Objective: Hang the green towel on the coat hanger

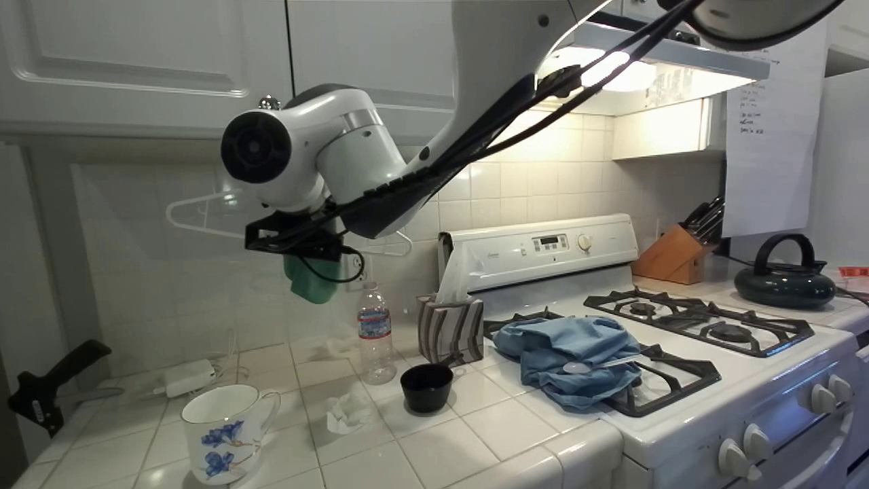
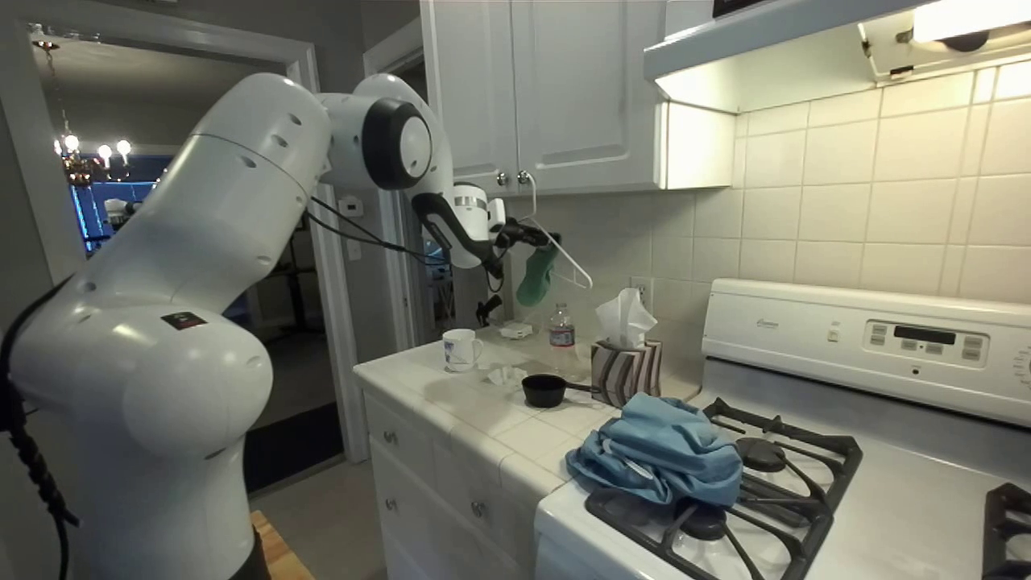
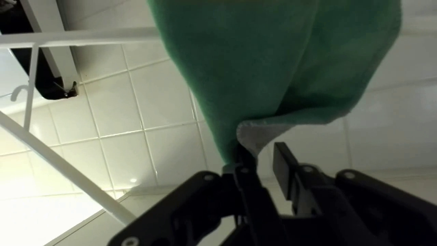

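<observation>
lit range hood (image 2: 773, 44) beside white cabinets (image 2: 592, 97), tiled wall (image 2: 842, 165) below

The towel (image 3: 239, 65) is green, hanger (image 3: 68, 173) white, tissue box (image 1: 451, 331) striped.

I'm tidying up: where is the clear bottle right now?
In both exterior views, the clear bottle stands upright on the tiled counter, just left of the striped tissue box and behind the small black pan.

I can't read any words here. By the back edge of the counter (image 1: 448, 441), the label (image 1: 375, 324) on the bottle (image 1: 377, 356) is too tiny. Past a side edge, the stove (image 1: 734, 377) has a small blurry mark (image 2: 767, 324) on its back panel (image 1: 570, 258). The writing (image 1: 749, 103) on the hanging paper (image 1: 770, 176) is too small.
</observation>
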Tool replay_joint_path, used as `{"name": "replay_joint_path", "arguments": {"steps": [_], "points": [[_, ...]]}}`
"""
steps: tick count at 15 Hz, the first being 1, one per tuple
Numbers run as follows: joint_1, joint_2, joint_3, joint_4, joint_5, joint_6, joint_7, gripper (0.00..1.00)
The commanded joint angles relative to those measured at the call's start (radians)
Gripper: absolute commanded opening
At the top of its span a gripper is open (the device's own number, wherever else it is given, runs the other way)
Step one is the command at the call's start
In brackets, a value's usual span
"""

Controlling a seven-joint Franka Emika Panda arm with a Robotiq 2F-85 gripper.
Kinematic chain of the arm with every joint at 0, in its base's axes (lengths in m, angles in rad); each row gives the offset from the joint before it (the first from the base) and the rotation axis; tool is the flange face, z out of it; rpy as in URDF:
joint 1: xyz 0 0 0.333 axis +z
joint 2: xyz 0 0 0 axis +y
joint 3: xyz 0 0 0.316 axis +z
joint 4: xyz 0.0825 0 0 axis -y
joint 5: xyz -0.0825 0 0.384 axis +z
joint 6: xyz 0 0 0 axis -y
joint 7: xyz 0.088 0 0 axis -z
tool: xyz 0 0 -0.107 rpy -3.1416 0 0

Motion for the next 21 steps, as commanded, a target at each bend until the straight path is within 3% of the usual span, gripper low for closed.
{"name": "replay_joint_path", "arguments": {"steps": [1,5,8,16,19,21], "points": [[0.024,-0.02,-0.003,-0.014,0.06,0.031,-0.019,0.55],[0.026,-0.097,0.018,-0.105,0.114,0.132,-0.026,0.82],[0.031,-0.169,0.016,-0.182,0.191,0.128,-0.089,0.99],[0.019,-0.366,0.032,-0.381,0.476,0.165,-0.343,1.0],[-0.035,-0.456,0.082,-0.467,0.722,0.261,-0.527,1.0],[-0.114,-0.503,0.165,-0.527,0.881,0.282,-0.659,1.0]]}}
